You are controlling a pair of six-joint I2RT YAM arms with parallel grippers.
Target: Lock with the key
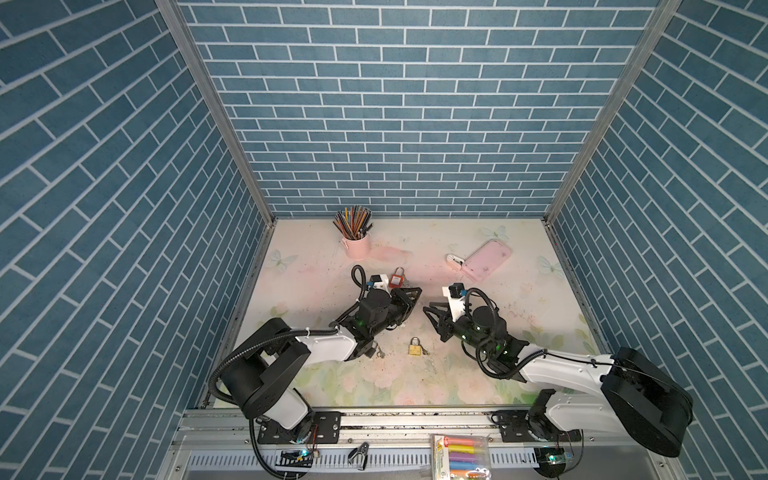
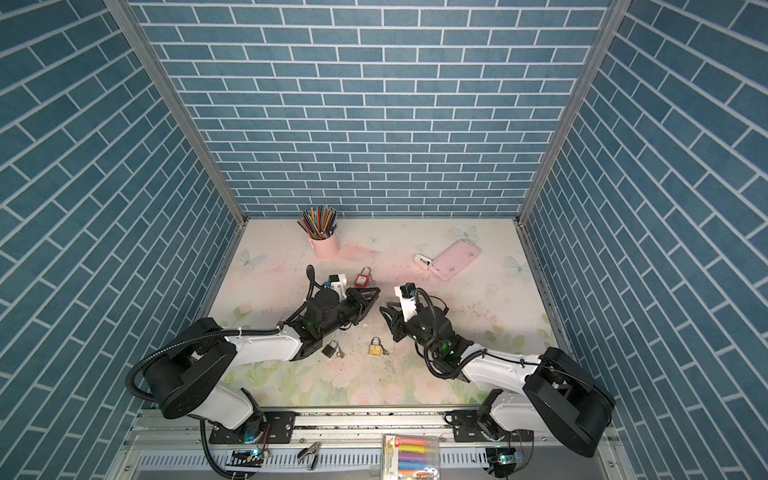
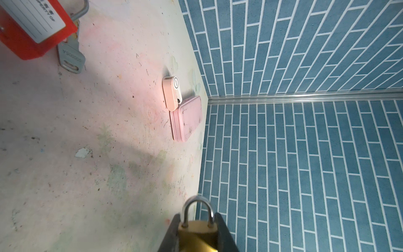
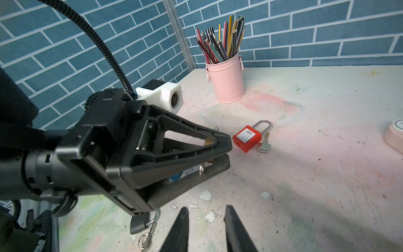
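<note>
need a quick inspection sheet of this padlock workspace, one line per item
surface: floral table top, scuffed, flakes scattered
job's things: brass padlock held in left pincer; second brass padlock, black padlock with keys, red padlock with key beside it, all lying on the table
clutter: pink pencil cup, pink tin, small white device
pincers: left pincer shut on brass padlock; right pincer open, empty
cables: black conduit along left arm, cable loop on right wrist, nothing seen snagged
surroundings: blue brick walls; marker pack and clip on front rail
</note>
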